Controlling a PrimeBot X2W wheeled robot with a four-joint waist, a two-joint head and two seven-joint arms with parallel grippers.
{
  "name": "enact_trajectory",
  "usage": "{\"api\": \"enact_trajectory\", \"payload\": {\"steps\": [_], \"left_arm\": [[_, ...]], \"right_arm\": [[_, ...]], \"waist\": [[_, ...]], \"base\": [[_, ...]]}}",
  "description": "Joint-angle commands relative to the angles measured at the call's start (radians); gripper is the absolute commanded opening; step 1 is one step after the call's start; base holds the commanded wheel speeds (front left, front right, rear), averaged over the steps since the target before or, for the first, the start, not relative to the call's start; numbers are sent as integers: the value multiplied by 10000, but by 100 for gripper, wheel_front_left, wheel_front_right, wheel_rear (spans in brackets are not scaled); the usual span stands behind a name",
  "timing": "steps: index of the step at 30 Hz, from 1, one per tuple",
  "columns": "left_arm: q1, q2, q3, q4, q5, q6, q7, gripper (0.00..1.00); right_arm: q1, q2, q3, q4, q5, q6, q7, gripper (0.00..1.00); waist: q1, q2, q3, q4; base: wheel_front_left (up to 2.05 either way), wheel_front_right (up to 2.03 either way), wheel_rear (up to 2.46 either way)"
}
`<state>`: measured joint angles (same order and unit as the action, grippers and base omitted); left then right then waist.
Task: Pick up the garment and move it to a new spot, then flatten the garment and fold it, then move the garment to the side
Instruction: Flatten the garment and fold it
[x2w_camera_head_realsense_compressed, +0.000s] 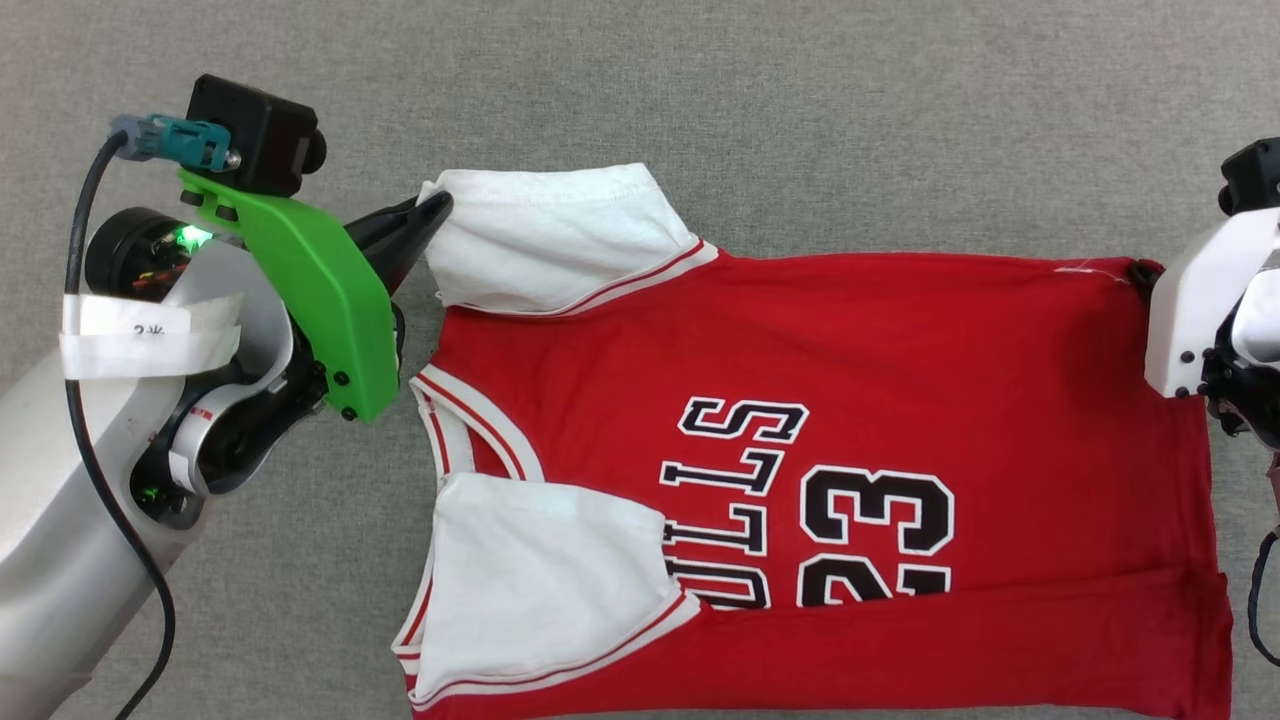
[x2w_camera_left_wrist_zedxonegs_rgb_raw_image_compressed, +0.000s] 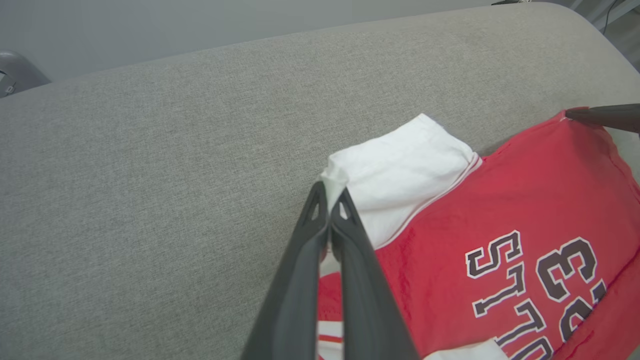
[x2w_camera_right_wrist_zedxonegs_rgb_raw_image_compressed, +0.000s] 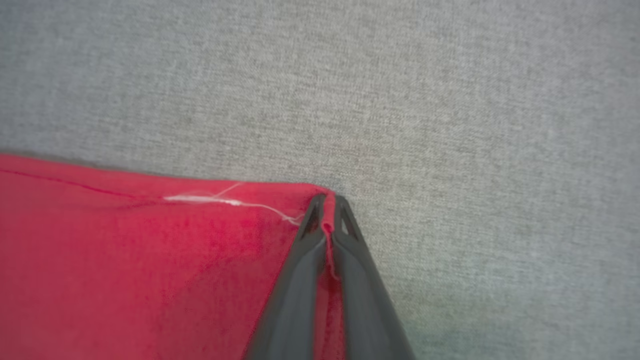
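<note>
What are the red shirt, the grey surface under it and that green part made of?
Shirt: soft matte cloth, probably a knit; it creases and shows stitched hems. Grey surface: woven fabric, like upholstery; a fine flecked weave shows. Green part: seemingly hard plastic, smooth with a slight sheen, bolted on.

Left gripper (x2w_camera_left_wrist_zedxonegs_rgb_raw_image_compressed: 331, 194) clamped tight, right gripper (x2w_camera_right_wrist_zedxonegs_rgb_raw_image_compressed: 328, 201) clamped tight

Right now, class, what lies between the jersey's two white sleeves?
Head view: the garment's striped neckline and plain red cloth lie between the far sleeve and near sleeve.
</note>
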<state>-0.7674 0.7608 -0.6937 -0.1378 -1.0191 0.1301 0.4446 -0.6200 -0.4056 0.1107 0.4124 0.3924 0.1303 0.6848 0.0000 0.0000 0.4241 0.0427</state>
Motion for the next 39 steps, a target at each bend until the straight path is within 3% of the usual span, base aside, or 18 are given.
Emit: {"api": "enact_trajectory", "payload": {"steps": [1, 11, 19, 30, 39], "left_arm": [[201, -47, 47, 101, 95, -47, -105, 0], [661, -194, -75, 832, 67, -141, -524, 0], [1461, -219, -191, 817, -150, -70, -816, 0], [3487, 222, -356, -69, -499, 580, -1308, 0], [5270, 448, -536, -486, -894, 1048, -1839, 0]], "right_arm": [[182, 53, 72, 254, 32, 4, -42, 0], [424, -7, -292, 234, 476, 4, -1323, 0], [1514, 73, -880, -304, 1329, 4, -2038, 0], [3811, 442, -1555, -1489, 2587, 4, -2471, 0], [5337, 475, -1629, -2354, 3279, 4, -2091, 0]], "waist": [[0, 0, -166, -56], [0, 0, -1154, -188], [0, 0, -1996, -126], [0, 0, -2645, 71], [0, 0, -2855, 118]], "base": [[0, 0, 0], [0, 0, 0], [0, 0, 0], [0, 0, 0], [0, 0, 0]]}}
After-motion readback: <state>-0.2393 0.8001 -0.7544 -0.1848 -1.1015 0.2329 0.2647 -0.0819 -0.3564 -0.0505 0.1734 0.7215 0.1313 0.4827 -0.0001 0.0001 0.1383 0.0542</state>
